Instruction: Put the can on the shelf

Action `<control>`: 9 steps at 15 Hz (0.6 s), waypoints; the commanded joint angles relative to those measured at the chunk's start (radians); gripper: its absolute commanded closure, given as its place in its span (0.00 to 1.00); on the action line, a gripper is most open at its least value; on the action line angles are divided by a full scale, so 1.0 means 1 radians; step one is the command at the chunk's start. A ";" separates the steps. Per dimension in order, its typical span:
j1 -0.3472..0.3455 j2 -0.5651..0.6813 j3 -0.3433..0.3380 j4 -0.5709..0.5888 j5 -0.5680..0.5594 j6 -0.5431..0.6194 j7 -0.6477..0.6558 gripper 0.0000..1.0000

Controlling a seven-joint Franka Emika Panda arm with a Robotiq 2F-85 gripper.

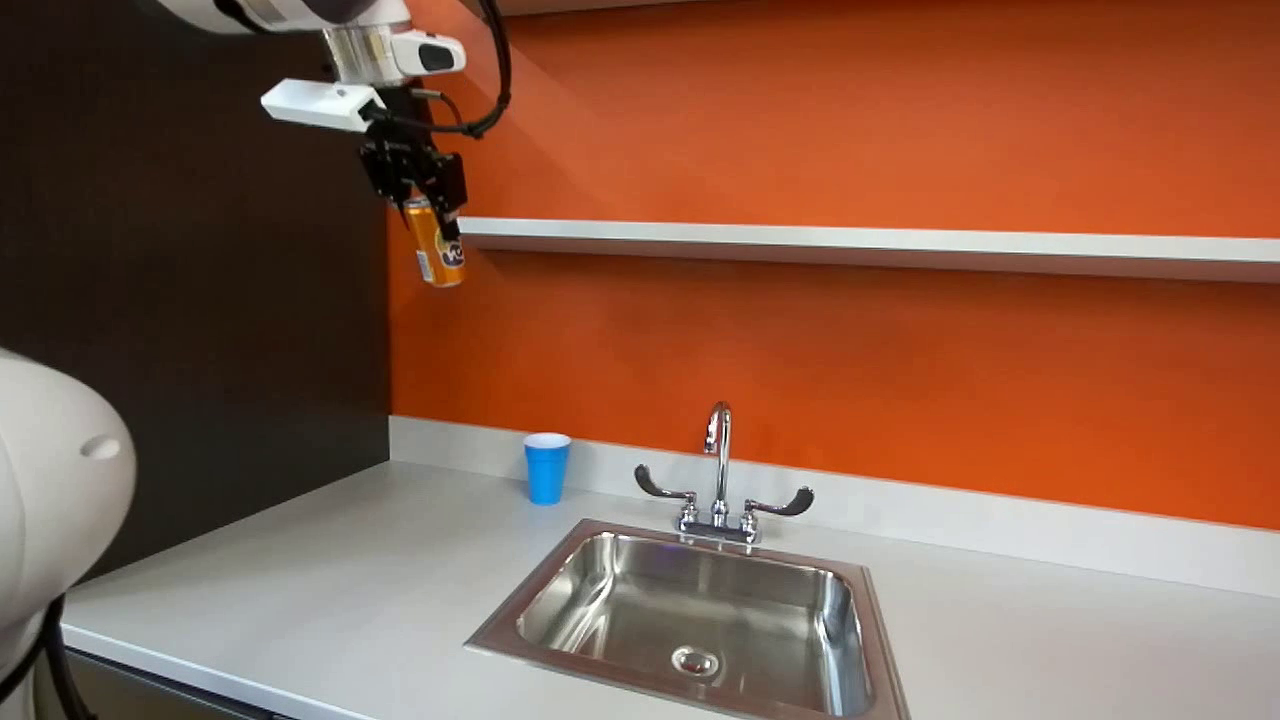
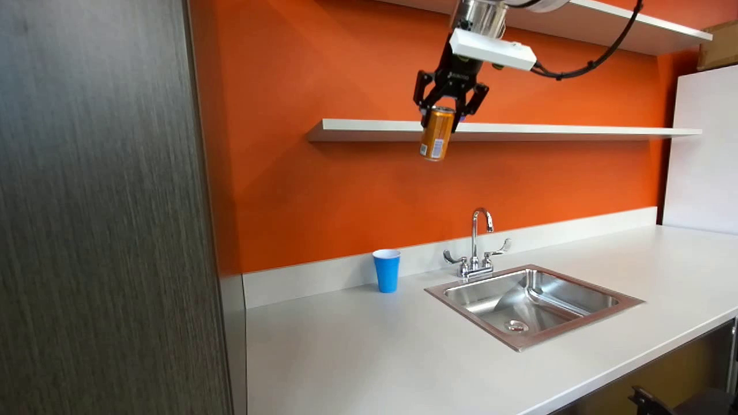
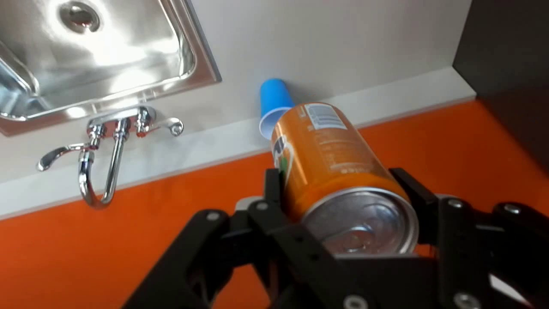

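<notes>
Nearest to us, in the wrist view, the gripper [image 3: 343, 189] clasps the can [image 3: 334, 146], its fingers [image 3: 272, 186] narrowed to the can's width and pressed to either side. In both exterior views we see the can hanging tilted in the air, supported by that pinch alone. The hold sits on the upper part, so we judge that a knock low down could twist the can or work it loose. Next comes the shelf [image 1: 870, 239], and here lies our chief worry: the can's base looks lower than the front edge, so going straight in without more lift would likely ram it there. How much room lies between can and shelf we cannot tell. If we clear the edge but let go with the tilt uncorrected, the can could land on its bottom rim, topple and roll off; pushed too deep, it could hit the orange wall [image 2: 288, 202] behind. Farther off, well below, the blue cup [image 2: 387, 274] stands upright on the white countertop [image 1: 330, 570], near the sink [image 1: 720, 575]; a can slipping from this height could knock the cup over or dent itself.
</notes>
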 commanded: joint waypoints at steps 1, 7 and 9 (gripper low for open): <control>-0.059 0.003 0.040 0.130 -0.004 -0.026 0.048 0.61; -0.107 0.122 0.072 0.361 -0.030 -0.028 0.071 0.61; -0.117 0.177 0.086 0.430 -0.045 -0.032 0.080 0.61</control>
